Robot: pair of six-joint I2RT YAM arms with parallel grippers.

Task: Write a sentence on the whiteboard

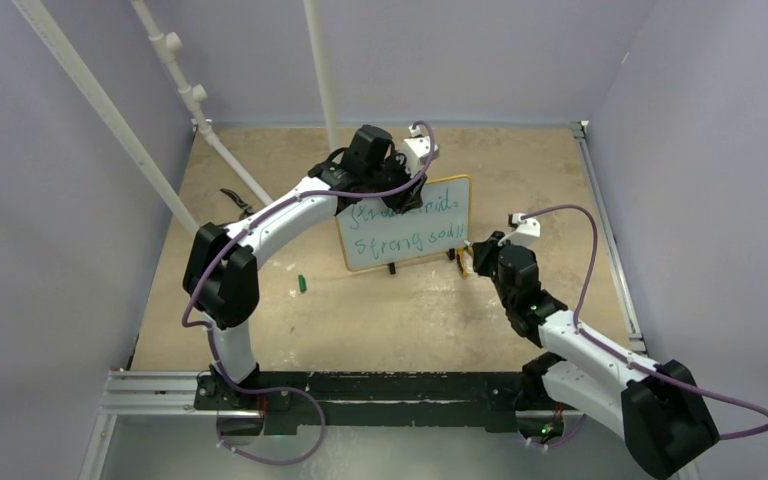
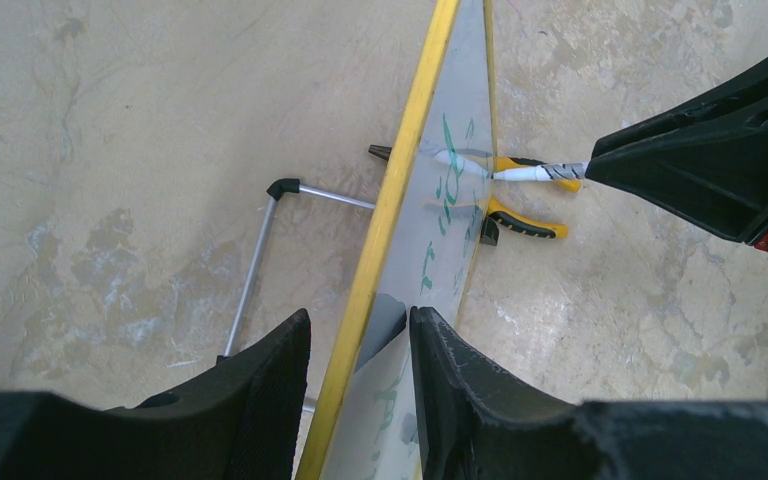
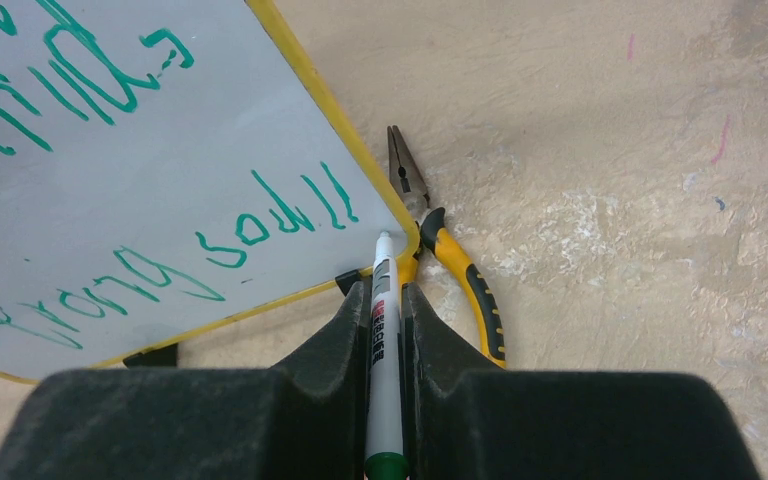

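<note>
Small yellow-framed white whiteboard (image 1: 401, 226) upright on tan bench (image 1: 380, 320); looks light, tippy, so hold by frame. Left gripper (image 2: 360, 322) straddles top edge, clamping unclear. Right gripper (image 3: 385, 292) closed on white marker (image 3: 383, 268) at the lower-right corner.

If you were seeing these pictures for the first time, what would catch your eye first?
A yellow-framed whiteboard stands mid-table with a green sentence in two lines. The left gripper clamps its top edge; the right gripper holds a marker at its lower corner, beside yellow pliers.
</note>
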